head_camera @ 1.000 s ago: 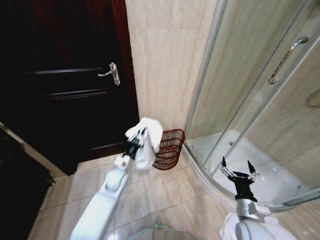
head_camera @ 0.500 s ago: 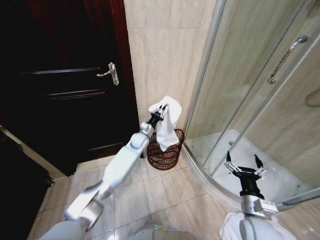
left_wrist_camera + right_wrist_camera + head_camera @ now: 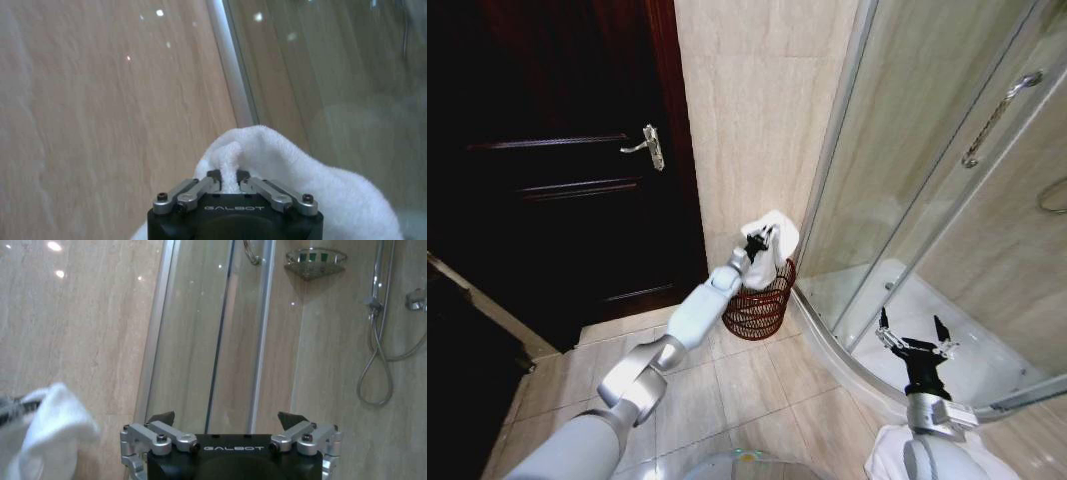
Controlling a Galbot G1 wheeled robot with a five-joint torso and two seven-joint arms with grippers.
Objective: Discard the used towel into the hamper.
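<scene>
Left end effector (image 3: 761,240) reached out toward twelve o'clock, clamped tight on a fold of the white towel (image 3: 768,256), cloth bunched between the fingers (image 3: 200,189) and spilling over them. Towel hanging directly above the hamper (image 3: 755,306), lower edge dipping to about the rim on the head view; touching the wicker or not, cannot tell. Hamper standing on the tiled floor (image 3: 757,380) against the beige wall (image 3: 757,110), just beside the curved shower enclosure (image 3: 897,180) at its three o'clock and the dark door (image 3: 557,160) at its nine o'clock. Right end effector (image 3: 916,335) held low at about four o'clock, well apart from the hamper, fingers (image 3: 160,419) spread wide with nothing between them, facing the shower glass. Shower hose (image 3: 373,355) and corner shelf (image 3: 315,262) visible beyond the glass.
</scene>
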